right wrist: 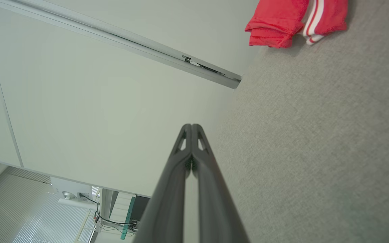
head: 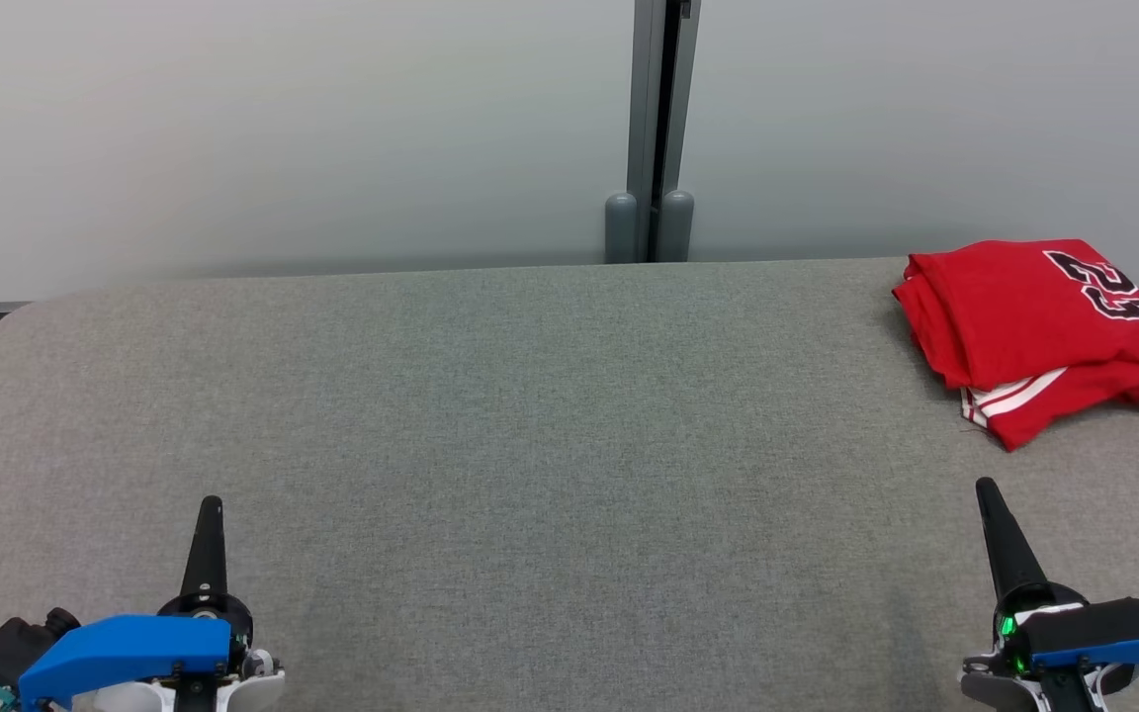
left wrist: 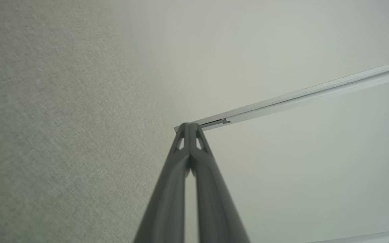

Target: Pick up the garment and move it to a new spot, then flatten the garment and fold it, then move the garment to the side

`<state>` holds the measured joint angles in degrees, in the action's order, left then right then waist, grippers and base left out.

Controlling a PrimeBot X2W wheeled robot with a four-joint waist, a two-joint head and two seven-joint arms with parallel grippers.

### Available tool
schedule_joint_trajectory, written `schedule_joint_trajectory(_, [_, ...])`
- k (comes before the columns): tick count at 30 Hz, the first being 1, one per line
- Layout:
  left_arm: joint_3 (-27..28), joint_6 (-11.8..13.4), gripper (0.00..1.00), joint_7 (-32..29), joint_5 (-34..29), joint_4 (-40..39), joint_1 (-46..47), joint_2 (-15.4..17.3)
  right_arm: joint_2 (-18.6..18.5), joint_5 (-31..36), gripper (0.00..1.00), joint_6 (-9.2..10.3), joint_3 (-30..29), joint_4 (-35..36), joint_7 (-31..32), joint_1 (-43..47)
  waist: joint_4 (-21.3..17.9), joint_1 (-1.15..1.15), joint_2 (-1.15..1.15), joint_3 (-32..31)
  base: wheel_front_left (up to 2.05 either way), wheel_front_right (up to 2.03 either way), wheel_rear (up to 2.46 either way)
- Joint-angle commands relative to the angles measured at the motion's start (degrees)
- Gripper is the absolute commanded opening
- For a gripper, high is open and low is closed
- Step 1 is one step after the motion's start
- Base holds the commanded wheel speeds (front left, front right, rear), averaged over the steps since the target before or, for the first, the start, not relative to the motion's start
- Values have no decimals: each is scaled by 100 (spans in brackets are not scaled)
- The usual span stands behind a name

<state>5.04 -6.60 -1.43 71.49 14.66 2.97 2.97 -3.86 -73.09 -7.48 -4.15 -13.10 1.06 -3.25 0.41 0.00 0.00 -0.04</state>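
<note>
1. Garment (head: 1044,326): you will find the red garment folded into a compact stack at the far right corner of the table (head: 530,445). It lies close to the back edge, and its right end runs off the side of the head view.
2. Its top layer carries black numerals (head: 1108,285) outlined in white. A hem (head: 1009,396) with white stripes pokes out from the lower layers on the near side.
3. You can see the same stack at the top of the right wrist view, lying flat on the grey cloth near the table's edge.
4. Your right gripper (head: 985,487) is the nearer of the two. It sits low at the right of the head view, pointing up toward the stack but apart from it. Its two dark fingers are pressed together tip to tip and hold nothing, and a green light (head: 1007,625) glows at its base.
5. Your left gripper (head: 211,506) sits at the lower left, well apart from the stack. It too is closed on nothing, which the left wrist view confirms.
6. The table is covered in grey woven fabric, and its far left corner is rounded.
7. Behind the table stands a pale wall (head: 283,129), split by a grey post (head: 658,119) just left of the stack.
8. In the lower left of the right wrist view you can make out cables (right wrist: 113,219) high up beyond the wall.
</note>
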Motion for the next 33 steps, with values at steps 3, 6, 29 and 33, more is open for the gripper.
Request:
schedule_joint_trajectory(3, [52, -50, 0, -64, 267, -60, 154, 3, 21, -262, 0, -1, -42, 13, 80, -139, -3, 0, 0, 2, 0, 0, 0])
schedule_joint_trajectory(6, [62, -56, 0, -104, 421, -62, 175, 1, 27, -404, 0, -2, -57, 5, 114, -154, -6, 0, 0, 3, 0, 0, 0])
schedule_joint_trajectory(29, [121, -88, 0, -372, 1486, -70, 300, -8, 59, -1406, 0, -2, -155, -59, 388, -256, -26, 0, 0, 14, 0, 0, 0])
schedule_joint_trajectory(33, [130, -96, 0, -419, 1652, -71, 321, -9, 64, -1555, 0, -2, -171, -68, 428, -279, -30, 0, 0, 16, 0, 0, 0])
